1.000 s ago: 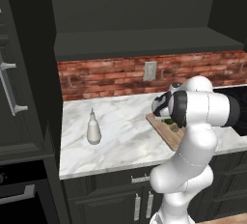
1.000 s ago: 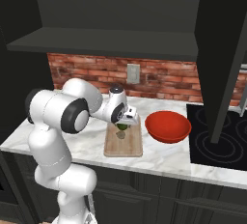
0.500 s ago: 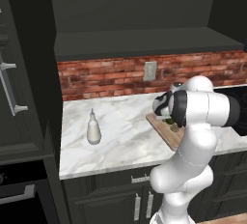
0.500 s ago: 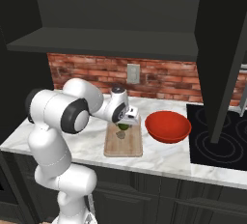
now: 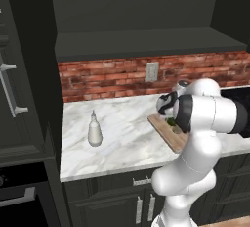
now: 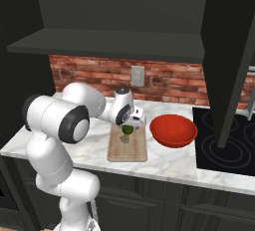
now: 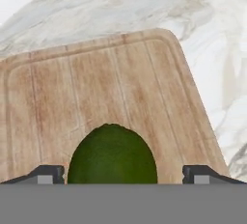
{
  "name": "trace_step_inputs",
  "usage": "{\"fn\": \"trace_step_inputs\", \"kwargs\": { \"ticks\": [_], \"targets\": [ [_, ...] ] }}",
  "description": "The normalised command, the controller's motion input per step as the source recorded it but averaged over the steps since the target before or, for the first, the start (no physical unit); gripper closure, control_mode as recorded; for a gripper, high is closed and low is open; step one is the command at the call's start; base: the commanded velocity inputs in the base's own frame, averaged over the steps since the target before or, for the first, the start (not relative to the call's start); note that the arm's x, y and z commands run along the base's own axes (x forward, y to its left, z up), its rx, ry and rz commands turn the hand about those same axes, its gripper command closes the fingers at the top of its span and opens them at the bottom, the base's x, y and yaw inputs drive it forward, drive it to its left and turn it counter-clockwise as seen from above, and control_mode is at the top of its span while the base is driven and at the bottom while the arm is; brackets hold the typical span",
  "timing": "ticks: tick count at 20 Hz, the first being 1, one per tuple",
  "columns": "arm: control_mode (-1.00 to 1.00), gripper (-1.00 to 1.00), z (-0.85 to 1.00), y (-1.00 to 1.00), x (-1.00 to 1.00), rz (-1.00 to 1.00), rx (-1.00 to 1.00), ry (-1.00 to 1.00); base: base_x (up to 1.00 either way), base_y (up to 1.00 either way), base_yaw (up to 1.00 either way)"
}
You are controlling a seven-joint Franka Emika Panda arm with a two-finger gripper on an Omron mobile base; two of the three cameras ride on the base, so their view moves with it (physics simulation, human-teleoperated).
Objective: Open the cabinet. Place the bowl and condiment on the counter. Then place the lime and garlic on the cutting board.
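Dark fingers (image 7: 48, 174) of mine spread wide apart, green lime (image 7: 112, 154) lying between them untouched on the wooden cutting board (image 7: 58, 92), garlic (image 6: 125, 139) just beside it, red bowl (image 6: 173, 130) on the marble desk (image 5: 122, 133), white condiment (image 5: 94, 130) well apart.

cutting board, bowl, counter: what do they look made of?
Cutting board: wood, matte, visible grain lines and a routed groove near the edge.
Bowl: glossy red, maybe ceramic or plastic; the look leaves it open.
Counter: white-grey veined marble or marble-look, smooth.
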Motion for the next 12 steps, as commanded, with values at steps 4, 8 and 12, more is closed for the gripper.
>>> {"fn": "trace_step_inputs", "kwargs": {
  "ticks": [4, 8, 12],
  "targets": [
    [-1.0, -1.0, 0.55, 0.0, -0.04, -0.01, 0.0, -0.13, 0.0, 0.0, 0.0],
    [-1.0, -1.0, 0.39, 0.0, -0.31, -0.04, 0.0, -0.12, 0.0, 0.0, 0.0],
    [-1.0, -1.0, 0.31, 0.0, -0.44, -0.05, 0.0, -0.12, 0.0, 0.0, 0.0]
  ]
}}
